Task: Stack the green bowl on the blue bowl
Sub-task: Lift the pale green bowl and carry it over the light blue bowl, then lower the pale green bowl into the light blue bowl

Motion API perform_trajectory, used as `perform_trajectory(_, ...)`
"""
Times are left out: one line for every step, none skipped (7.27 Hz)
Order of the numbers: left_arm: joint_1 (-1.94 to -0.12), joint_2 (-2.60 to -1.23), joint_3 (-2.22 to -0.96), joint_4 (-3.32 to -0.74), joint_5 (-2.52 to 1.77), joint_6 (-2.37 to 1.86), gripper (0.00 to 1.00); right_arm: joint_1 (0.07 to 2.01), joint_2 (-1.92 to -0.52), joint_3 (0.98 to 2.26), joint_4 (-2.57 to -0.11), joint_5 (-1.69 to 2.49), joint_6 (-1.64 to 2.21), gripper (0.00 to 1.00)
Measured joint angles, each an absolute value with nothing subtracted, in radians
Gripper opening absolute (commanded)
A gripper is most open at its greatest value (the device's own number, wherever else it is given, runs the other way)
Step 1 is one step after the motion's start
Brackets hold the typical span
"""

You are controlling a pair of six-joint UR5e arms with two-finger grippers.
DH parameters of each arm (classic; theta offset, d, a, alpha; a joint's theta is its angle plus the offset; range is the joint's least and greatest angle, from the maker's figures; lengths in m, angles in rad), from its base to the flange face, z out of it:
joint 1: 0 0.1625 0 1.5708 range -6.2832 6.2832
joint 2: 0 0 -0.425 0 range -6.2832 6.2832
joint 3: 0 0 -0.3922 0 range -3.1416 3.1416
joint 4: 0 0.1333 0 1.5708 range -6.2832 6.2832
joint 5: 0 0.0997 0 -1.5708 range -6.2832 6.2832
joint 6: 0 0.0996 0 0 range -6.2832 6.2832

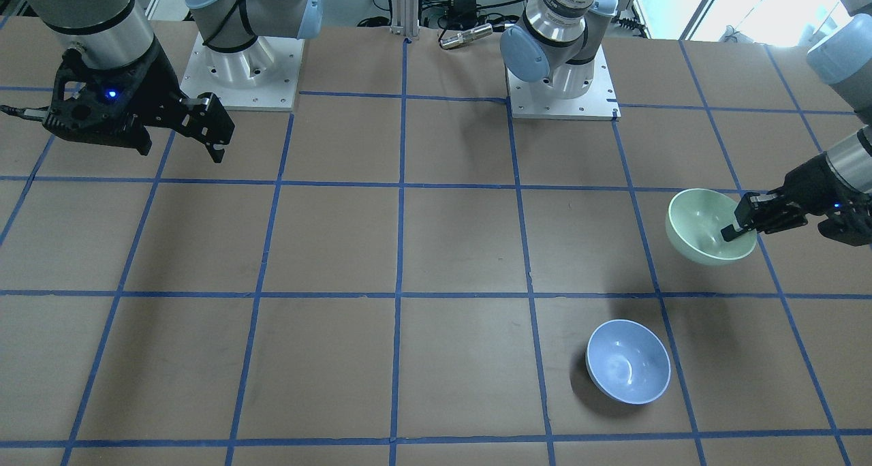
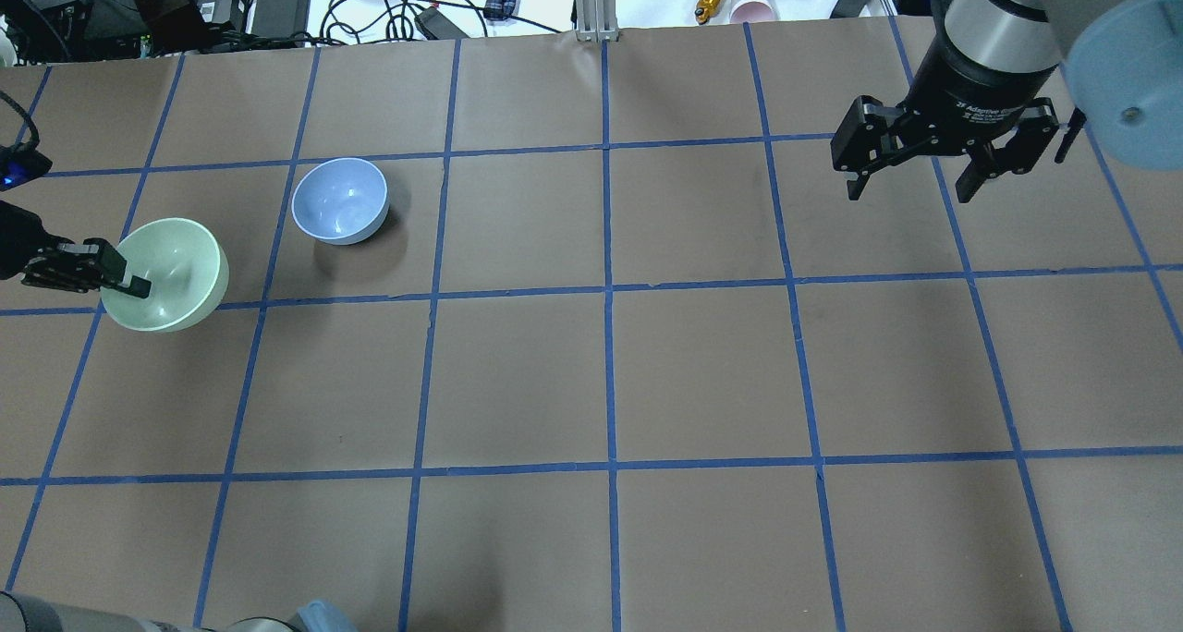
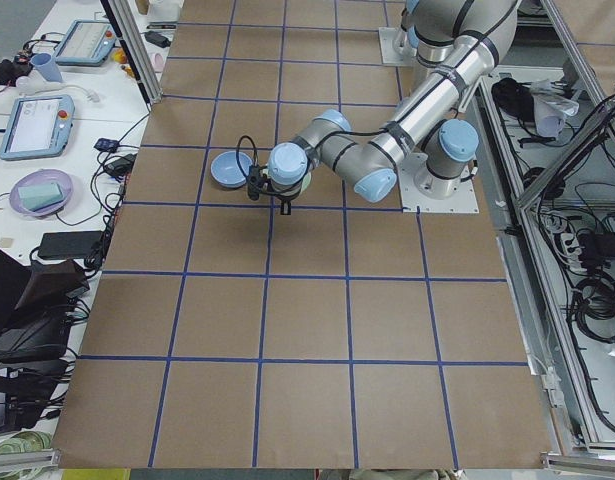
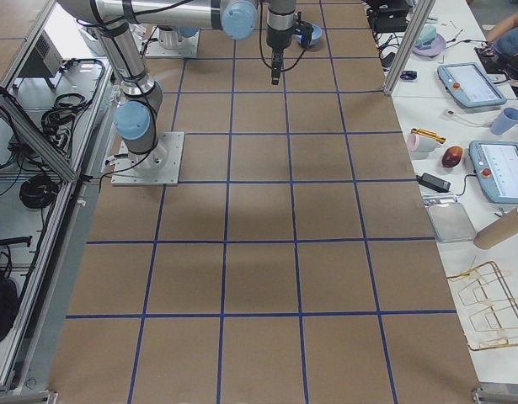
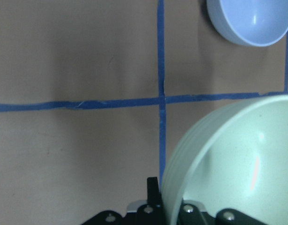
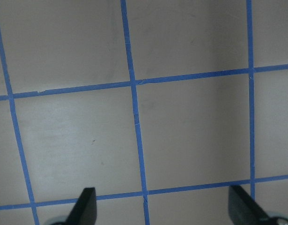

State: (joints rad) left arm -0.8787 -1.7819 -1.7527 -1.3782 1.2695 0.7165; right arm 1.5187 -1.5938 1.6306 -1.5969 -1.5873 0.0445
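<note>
Two robot arms work over a table [image 2: 702, 364] covered in brown paper and marked into squares with blue tape. The left gripper [image 2: 120, 281], a black two-finger claw, is pinched on the rim of a small, round, glossy pale mint-green bowl [image 2: 171, 276]. One finger [image 1: 730, 232] sits inside the bowl against its wall and the other sits outside it. The green bowl hangs tilted from that grip over the table on the robot's left side, with its opening facing partly sideways rather than straight up. In the left wrist camera its pale curved wall [image 5: 232, 168] fills the lower right corner, just above the black gripper body. A small, round, glossy periwinkle-blue bowl [image 2: 340, 200] of about the same size stands upright on the paper in the neighbouring square. It is near the green bowl but not touching it, and it has nothing inside. The right gripper [image 2: 910, 191] hangs above the far side of the table, well apart from both bowls. Its two black fingers are spread wide with only taped paper between them, as the right wrist camera also shows [image 6: 165, 208].
</note>
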Motion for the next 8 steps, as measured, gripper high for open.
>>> perform_trajectory(-0.932,-1.794,-1.708,-1.390,1.248,0.645,0.00,1.519,-1.594,1.631,-1.597,-1.587,0.044,1.00)
perform_trajectory(-0.979,-1.813,-1.675,-1.393,1.215,0.580,0.00,1.519,-1.594,1.631,-1.597,-1.587,0.044,1.00)
perform_trajectory(-1.025,-1.837,-1.654,-1.388,1.194,0.519,0.00,1.519,-1.594,1.631,-1.597,-1.588,0.044,1.00)
perform_trajectory(-1.067,-1.864,-1.636,-1.369,1.178,0.464,0.00,1.519,-1.594,1.631,-1.597,-1.588,0.044,1.00)
perform_trajectory(-1.097,-1.900,-1.620,-1.322,1.166,0.416,0.00,1.519,-1.594,1.631,-1.597,-1.588,0.045,1.00)
perform_trajectory(-1.113,-1.942,-1.611,-1.257,1.163,0.384,0.00,1.519,-1.594,1.631,-1.597,-1.588,0.045,1.00)
perform_trajectory(-1.120,-1.980,-1.603,-1.203,1.165,0.369,0.00,1.519,-1.594,1.631,-1.597,-1.588,0.044,1.00)
perform_trajectory(-1.123,-2.011,-1.585,-1.179,1.174,0.353,0.00,1.519,-1.594,1.631,-1.597,-1.587,0.044,1.00)
